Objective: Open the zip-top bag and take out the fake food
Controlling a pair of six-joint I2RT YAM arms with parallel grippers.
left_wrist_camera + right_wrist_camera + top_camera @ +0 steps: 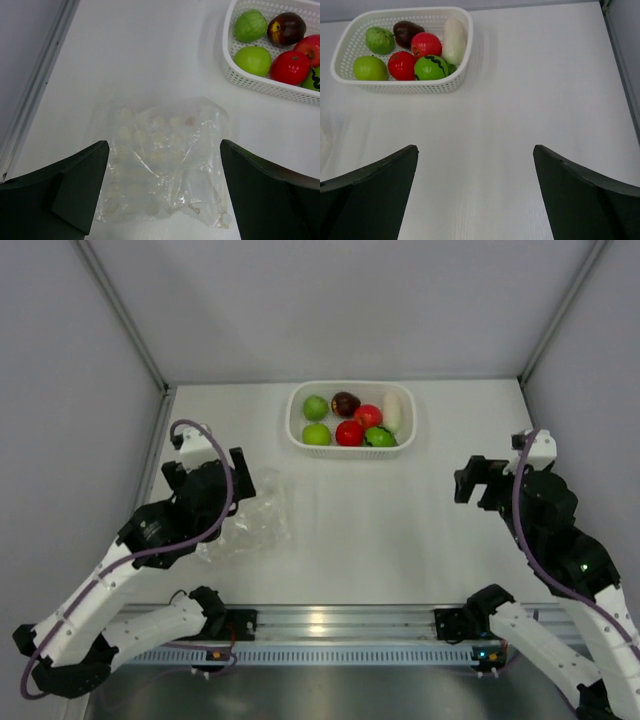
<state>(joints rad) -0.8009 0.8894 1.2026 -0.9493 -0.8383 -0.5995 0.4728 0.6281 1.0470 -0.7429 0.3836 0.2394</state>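
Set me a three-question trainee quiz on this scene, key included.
1. True or false: the left claw is shut on the zip-top bag.
2. Where is the fake food? A) in the white basket; B) in the bag; C) in the right claw.
3. How many pieces lie in the basket?
Key: 1 false, it stands open over the bag; 2 A; 3 seven.

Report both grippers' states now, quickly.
Left gripper: open, holding nothing, above the clear crinkly plastic zip-top bag.
Right gripper: open, holding nothing.
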